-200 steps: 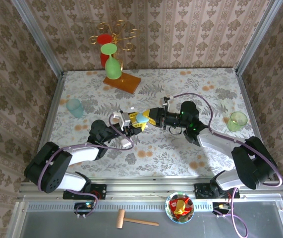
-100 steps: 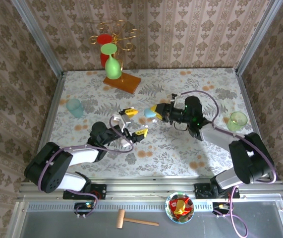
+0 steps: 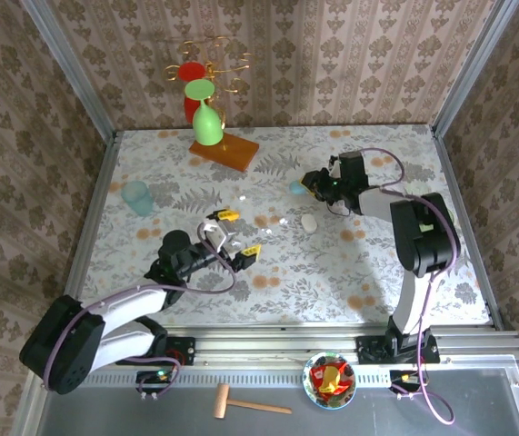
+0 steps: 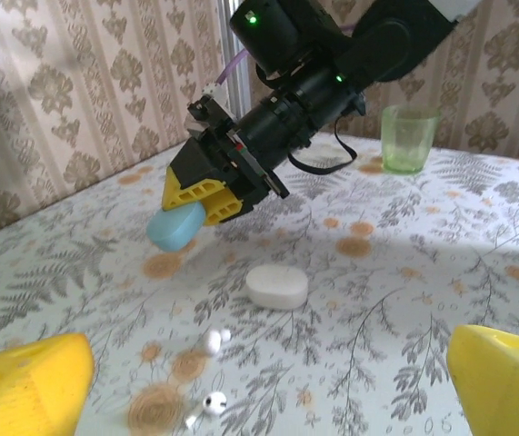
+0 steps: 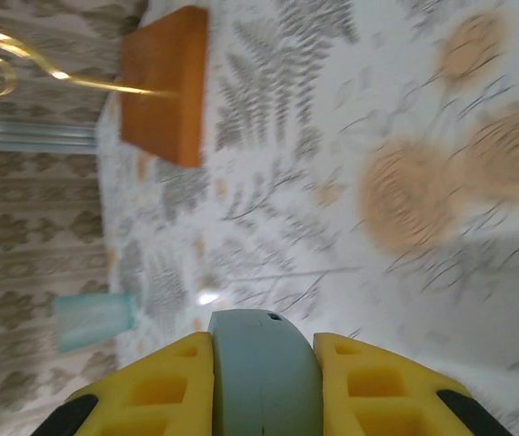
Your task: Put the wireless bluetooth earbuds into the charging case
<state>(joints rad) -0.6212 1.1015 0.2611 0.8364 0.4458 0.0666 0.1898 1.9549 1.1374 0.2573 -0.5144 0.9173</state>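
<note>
My right gripper (image 3: 307, 185) is shut on a pale blue charging case (image 3: 294, 188), held above the table at the far right of centre. In the right wrist view the case (image 5: 264, 372) sits squeezed between the yellow fingers (image 5: 150, 391). From the left wrist view the same case (image 4: 175, 227) hangs in that gripper to the left of a white case (image 4: 277, 286) lying shut on the table. Two white earbuds (image 4: 210, 341) (image 4: 214, 402) lie loose in front of my left gripper (image 4: 268, 372), which is open with nothing in it. Seen from above, the left gripper (image 3: 238, 233) is near the white case (image 3: 309, 222) and earbuds (image 3: 282, 221).
A teal cup (image 3: 136, 196) stands at the left and a green cup (image 4: 409, 136) at the right. An orange-based stand (image 3: 224, 149) with a green glass is at the back. Another white speck (image 3: 241, 198) lies on the flowered table (image 3: 377, 263).
My left gripper opened, let go of the blue case and drew back toward me. The right gripper carried the case away to the far right, uncovering the white case.
</note>
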